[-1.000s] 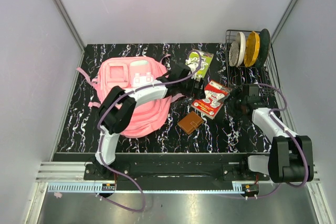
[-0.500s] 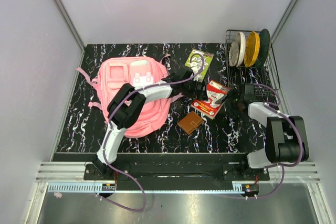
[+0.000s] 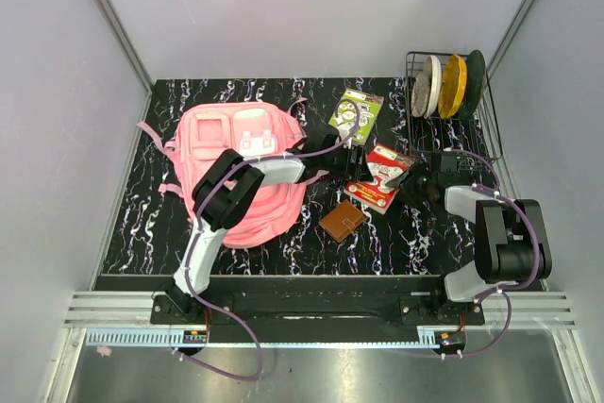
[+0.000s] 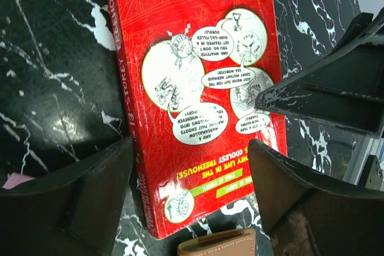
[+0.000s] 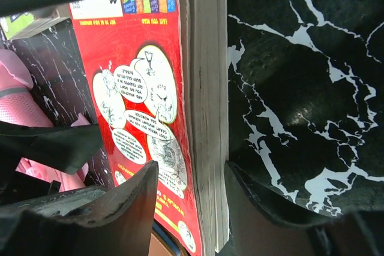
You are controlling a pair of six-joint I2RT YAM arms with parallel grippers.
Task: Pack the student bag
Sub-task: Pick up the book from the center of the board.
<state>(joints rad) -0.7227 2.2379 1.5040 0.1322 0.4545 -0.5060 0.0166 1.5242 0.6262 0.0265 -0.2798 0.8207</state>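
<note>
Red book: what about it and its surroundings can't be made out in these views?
Red book: left wrist view, far end cut off by the top edge; right side under a dark gripper finger.
Right gripper: right wrist view, jaws straddle the book's page edge; contact unclear.
Brown wallet: left wrist view, mostly cut off at the bottom edge.
Student bag: top view, partly covered by the left arm.

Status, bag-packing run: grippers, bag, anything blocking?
Left gripper open over the red book. Right gripper straddles its page edge, grip unclear. Backpack lies apart, left. Wallet close by the book's corner.
</note>
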